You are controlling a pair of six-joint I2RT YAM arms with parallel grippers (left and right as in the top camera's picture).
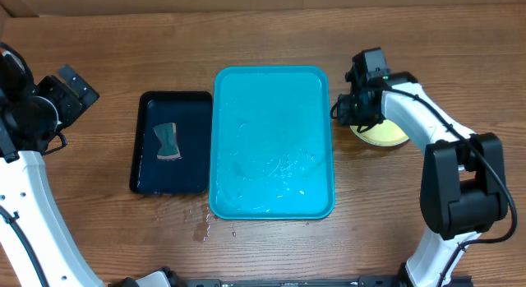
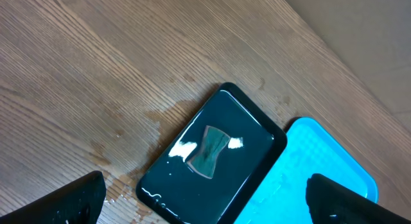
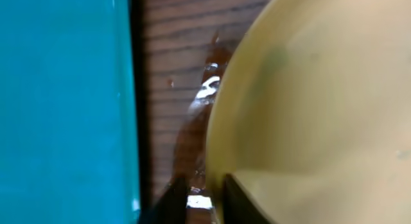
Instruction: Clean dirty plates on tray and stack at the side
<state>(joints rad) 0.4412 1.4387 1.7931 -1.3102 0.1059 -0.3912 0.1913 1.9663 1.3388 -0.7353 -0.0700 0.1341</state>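
The cyan tray (image 1: 273, 188) lies mid-table, wet, with no plate on it. A pale yellow plate (image 1: 386, 137) rests on the wood to its right, mostly hidden under my right arm. My right gripper (image 1: 359, 114) is at the plate's left edge. In the right wrist view its jaws are nearly together, one finger outside and one inside, closing on the rim of the plate (image 3: 308, 89) between them (image 3: 205, 201). My left gripper (image 1: 78, 90) hovers at the far left, open (image 2: 209, 201) and holding nothing. Whether more plates lie under the yellow one does not show.
A narrow black tray (image 1: 148, 176) sits left of the cyan tray with a grey-green sponge (image 1: 168, 141) in shallow water. Water spots the wood at the trays' near edge (image 1: 204, 228) and between tray and plate (image 3: 209, 89).
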